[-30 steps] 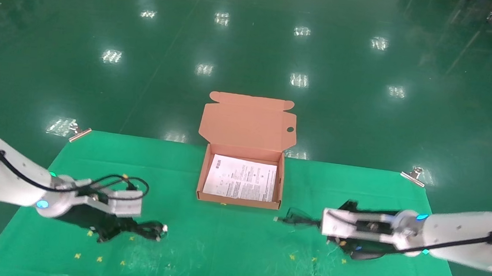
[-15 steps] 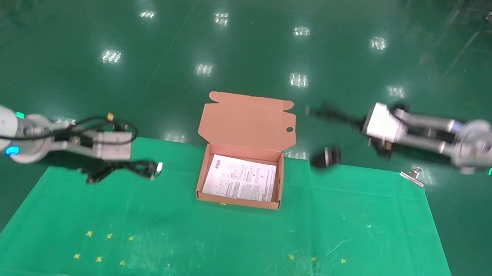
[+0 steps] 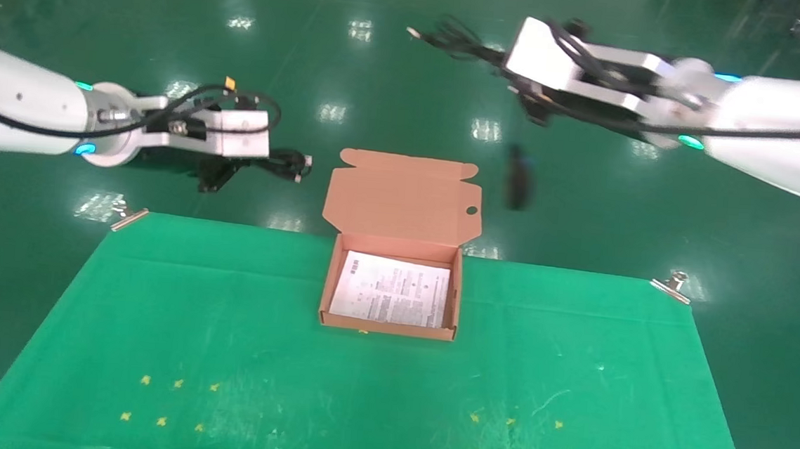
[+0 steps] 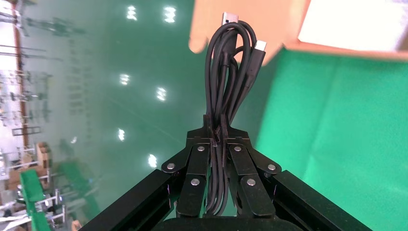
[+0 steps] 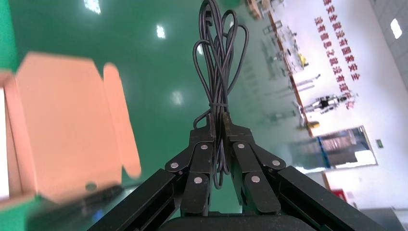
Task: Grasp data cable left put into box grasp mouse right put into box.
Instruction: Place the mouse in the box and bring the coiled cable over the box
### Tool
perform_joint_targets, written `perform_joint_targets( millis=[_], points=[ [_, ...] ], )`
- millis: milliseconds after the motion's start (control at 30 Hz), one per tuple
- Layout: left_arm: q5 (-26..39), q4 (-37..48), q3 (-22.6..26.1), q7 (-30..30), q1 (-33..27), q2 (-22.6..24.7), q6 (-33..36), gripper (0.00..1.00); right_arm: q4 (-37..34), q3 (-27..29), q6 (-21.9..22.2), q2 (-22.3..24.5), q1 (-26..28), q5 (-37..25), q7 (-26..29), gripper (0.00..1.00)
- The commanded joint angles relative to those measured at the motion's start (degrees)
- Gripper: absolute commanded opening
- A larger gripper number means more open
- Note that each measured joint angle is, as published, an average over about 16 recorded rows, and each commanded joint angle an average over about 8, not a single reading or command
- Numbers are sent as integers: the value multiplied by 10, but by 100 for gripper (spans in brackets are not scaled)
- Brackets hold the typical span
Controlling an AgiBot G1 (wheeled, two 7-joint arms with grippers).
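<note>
**Both arms raised, cable and mouse cord clamped above the open carton**

The left wrist view showed what the head view only hinted at: the left gripper (image 4: 219, 137) was closed on the thin black data cable (image 4: 230, 72), a narrow looped bundle with silver plug tips, pinched between its fingers. In the head view that gripper (image 3: 249, 169) hung in the air just left of the carton's lid, beyond the far edge of the green cloth-covered table (image 3: 154, 320).

The right wrist view showed the right gripper (image 5: 219, 120) clenched on the looped thin black cord (image 5: 219, 57) alone. Both that view and the head view showed the small black oval mouse (image 3: 517, 178) itself, dangling blurred below the right gripper (image 3: 503, 59), to the right of the lid and beyond the table.

The shallow orange-brown cardboard box (image 3: 331, 283) sat open at the table's far middle, its tall flap lid (image 3: 402, 196) upright, a white printed sheet (image 3: 390, 298) lying inside. Metal clips (image 3: 670, 286) held the cloth at the far corners; small yellow marks (image 3: 169, 402) dotted the near side.
</note>
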Motion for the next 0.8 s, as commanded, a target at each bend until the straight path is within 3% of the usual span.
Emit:
perform_joint_targets(
  millis=[33, 400, 800],
  points=[
    [5, 9, -1, -2, -4, 10, -11, 0, -15, 0, 6, -16, 6, 5, -4, 0],
    [23, 62, -5, 5, -31, 48, -58, 0, -69, -2, 13, -82, 29, 35, -46, 0],
    [30, 71, -3, 5, -25, 41, -62, 0, -97, -6, 14, -94, 23, 40, -62, 0]
  ],
)
